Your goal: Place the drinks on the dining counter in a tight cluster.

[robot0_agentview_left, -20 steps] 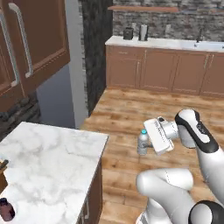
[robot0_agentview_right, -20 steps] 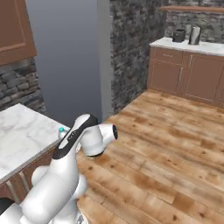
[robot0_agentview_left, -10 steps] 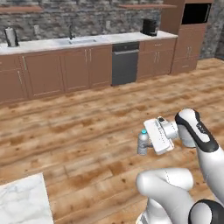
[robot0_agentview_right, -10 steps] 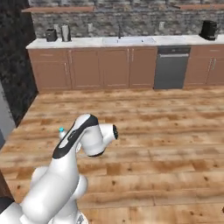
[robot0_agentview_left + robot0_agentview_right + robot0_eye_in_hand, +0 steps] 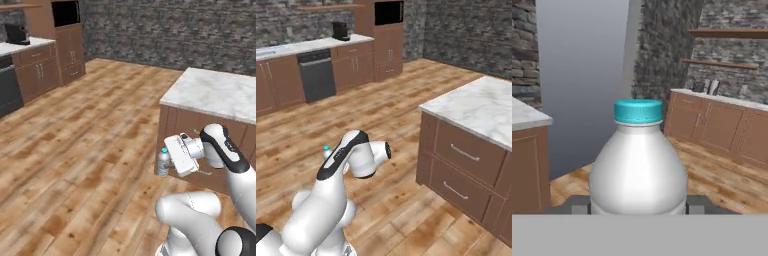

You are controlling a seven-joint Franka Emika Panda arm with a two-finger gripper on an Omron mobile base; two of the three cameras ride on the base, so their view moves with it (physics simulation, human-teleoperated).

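Note:
A small clear water bottle (image 5: 638,170) with a blue cap stands upright between my two dark fingertips (image 5: 579,205), and my gripper (image 5: 637,206) is shut on it. In the left base view the same water bottle (image 5: 163,162) hangs in the air in front of the white hand, above the wooden floor. Its blue cap (image 5: 326,148) peeks out behind the arm in the right base view. The dining counter (image 5: 220,92), with a white marble top, stands ahead to the right. Its brown drawers with metal handles (image 5: 463,152) face me.
A run of brown cabinets with a dark dishwasher (image 5: 317,75) lines the far left wall, with a tall oven cabinet (image 5: 388,35) at its end. Open wooden floor (image 5: 75,150) lies between me and them. A white-topped counter corner (image 5: 524,117) shows left in the hand view.
The whole scene has swung as the base turned: the kitchen cabinets slid left and the marble island came in at the right. The bottle stays gripped, and the arm holds its pose.

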